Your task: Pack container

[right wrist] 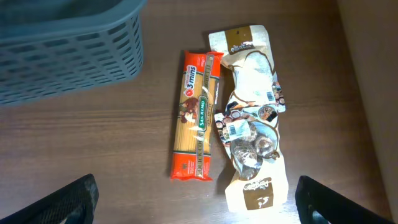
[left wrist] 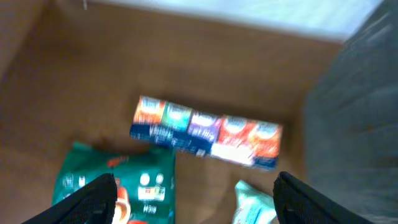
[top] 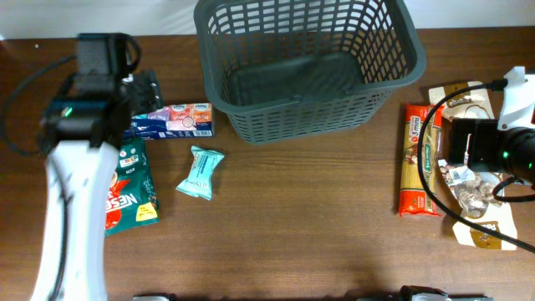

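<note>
Nearest the robot lie the green packet (top: pixel 129 188) and the small teal snack packet (top: pixel 201 172) on the left, and the orange pasta packet (top: pixel 420 159) and the brown window pouch (right wrist: pixel 252 124) on the right. The right gripper (right wrist: pixel 199 202) hangs over those two with its fingers spread wide and nothing between them. A little farther on, the left gripper (left wrist: pixel 198 199) hovers above the long multicoloured box (top: pixel 171 120), fingers also well apart and empty, so the step in hand looks like taking that box. To do it well, bring the jaws down astride the box's narrow width near its middle, clear of the green packet just beside its near edge; the left wrist view is blurred, so the alignment may be off. Farthest back, the container (top: pixel 301 117) stands empty just beside the box's right end, so lift above its thick rim before crossing
</note>
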You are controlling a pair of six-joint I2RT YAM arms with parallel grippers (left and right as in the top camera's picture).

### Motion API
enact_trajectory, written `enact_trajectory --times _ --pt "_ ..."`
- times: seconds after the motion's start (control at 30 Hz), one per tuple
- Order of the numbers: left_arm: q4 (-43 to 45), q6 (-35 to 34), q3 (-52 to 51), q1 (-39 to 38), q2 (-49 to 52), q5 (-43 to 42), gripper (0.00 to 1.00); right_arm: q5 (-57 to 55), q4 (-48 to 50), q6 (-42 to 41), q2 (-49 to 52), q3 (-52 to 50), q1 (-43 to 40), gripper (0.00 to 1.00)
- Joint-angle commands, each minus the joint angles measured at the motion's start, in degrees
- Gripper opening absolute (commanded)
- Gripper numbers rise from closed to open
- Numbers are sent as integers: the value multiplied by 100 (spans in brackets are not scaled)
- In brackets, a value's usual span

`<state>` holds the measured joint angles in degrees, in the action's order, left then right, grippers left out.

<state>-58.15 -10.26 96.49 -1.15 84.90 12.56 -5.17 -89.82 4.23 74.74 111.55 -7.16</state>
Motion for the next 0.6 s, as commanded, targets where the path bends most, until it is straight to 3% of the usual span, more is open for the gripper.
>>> enact_trajectory --times 0.0,0.33,0.57 --pt "125 44 144 15 -728 -188 77 -111 0 -63 -33 96 -37 99" --pt "-107 -431 144 680 -2321 1187 77 -111 0 -63 -33 96 -37 99" --pt "-348 -472 144 1886 -2719 1056 77 -111 0 -63 -33 96 -37 99"
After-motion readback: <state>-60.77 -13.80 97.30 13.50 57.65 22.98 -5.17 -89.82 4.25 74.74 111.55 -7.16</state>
